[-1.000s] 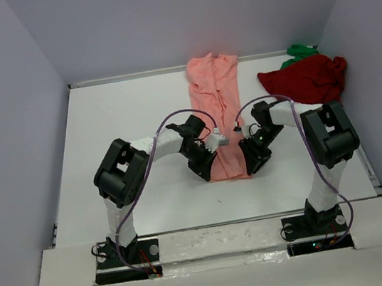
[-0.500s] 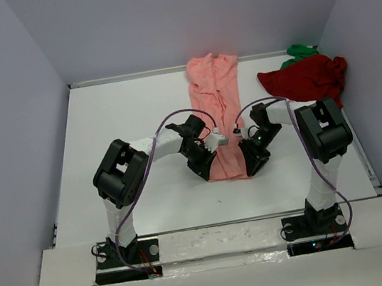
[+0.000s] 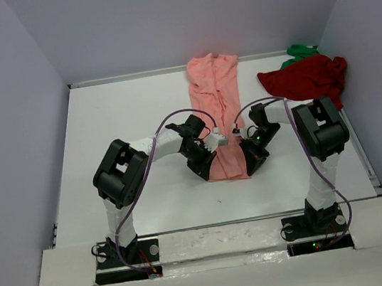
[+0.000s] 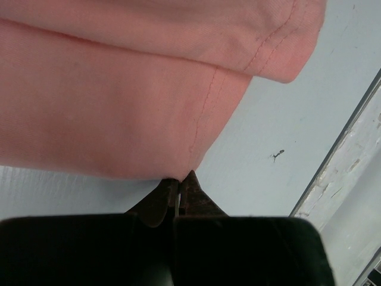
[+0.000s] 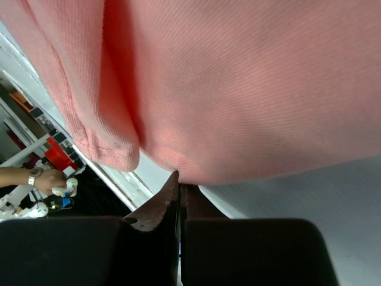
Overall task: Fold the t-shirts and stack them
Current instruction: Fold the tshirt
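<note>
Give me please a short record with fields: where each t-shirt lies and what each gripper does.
Salmon-pink t-shirt: lengthwise in the middle of the table
Left gripper: shut on its near left hem corner
Right gripper: shut on its near right hem corner
Dark red t-shirt: crumpled, far right
Green t-shirt: behind the dark red one, mostly hidden
Stack: none yet

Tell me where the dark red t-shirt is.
In the top view, the dark red t-shirt lies crumpled at the far right, with the green t-shirt just behind it and the salmon-pink t-shirt to its left.
</note>
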{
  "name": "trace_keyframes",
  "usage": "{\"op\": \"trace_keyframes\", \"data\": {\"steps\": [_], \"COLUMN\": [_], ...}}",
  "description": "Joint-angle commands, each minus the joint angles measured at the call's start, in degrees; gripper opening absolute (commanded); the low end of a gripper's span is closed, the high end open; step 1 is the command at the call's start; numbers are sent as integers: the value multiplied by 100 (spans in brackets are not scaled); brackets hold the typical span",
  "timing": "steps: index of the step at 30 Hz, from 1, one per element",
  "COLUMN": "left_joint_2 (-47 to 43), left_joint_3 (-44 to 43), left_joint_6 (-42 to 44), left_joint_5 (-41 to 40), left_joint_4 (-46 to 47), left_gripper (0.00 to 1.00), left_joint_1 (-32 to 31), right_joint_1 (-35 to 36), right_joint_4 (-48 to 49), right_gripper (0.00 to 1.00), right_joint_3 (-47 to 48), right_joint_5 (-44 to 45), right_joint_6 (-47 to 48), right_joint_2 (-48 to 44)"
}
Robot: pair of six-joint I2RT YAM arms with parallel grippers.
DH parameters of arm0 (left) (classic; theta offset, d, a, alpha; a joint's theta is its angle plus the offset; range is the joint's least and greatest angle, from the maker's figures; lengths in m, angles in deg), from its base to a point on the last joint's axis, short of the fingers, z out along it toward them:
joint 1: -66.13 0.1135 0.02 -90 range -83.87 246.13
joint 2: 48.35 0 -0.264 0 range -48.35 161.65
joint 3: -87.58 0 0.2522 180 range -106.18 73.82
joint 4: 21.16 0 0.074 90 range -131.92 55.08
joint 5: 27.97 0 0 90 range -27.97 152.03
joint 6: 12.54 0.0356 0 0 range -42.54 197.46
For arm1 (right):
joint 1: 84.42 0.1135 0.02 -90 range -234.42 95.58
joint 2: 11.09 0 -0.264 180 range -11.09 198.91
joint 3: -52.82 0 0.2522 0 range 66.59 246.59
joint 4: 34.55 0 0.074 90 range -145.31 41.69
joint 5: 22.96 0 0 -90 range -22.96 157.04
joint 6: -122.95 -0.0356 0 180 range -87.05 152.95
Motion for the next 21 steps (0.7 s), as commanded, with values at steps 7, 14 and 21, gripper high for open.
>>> {"op": "trace_keyframes", "data": {"steps": [7,14,21], "left_joint_2": [-632,-940,-1169], "left_joint_3": [-326,-441,-371], "left_joint_6": [186,221,238], "left_joint_5": [-248,-442,-670], "left_joint_4": [-351,-448,-404], "left_gripper": [0,0,0], "left_joint_1": [-28,-36,-36], "right_joint_1": [-42,-42,-42], "right_joint_4": [-50,-270,-455], "right_gripper": [0,0,0], "right_joint_3": [192,456,912], "right_joint_5": [158,202,219], "right_joint_6": [113,113,78], "right_joint_2": [-476,-793,-881]}}
